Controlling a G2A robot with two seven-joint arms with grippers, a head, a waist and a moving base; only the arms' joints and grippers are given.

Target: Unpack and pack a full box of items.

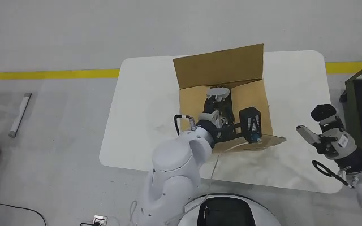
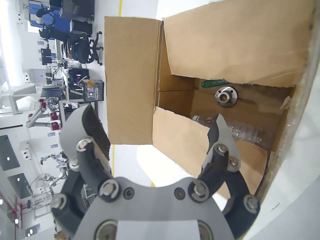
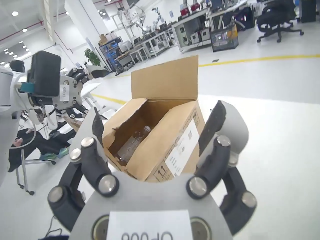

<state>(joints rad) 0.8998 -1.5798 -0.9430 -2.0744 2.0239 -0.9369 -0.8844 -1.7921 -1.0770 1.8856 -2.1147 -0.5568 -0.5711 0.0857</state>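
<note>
An open cardboard box stands on the white table. Inside it lie a clear plastic bottle, a round metal flange and a green-handled tool half under a flap. My left gripper hangs open over the box's mouth, holding nothing. To the right of the box, my right gripper is open and empty above the table's right edge, facing the box. The bottle shows through the box's open top.
The box's far flap stands upright and a near flap sticks out above the table. Bare table lies left of the box. Yellow floor tape runs behind the table. Office chairs and benches stand far off.
</note>
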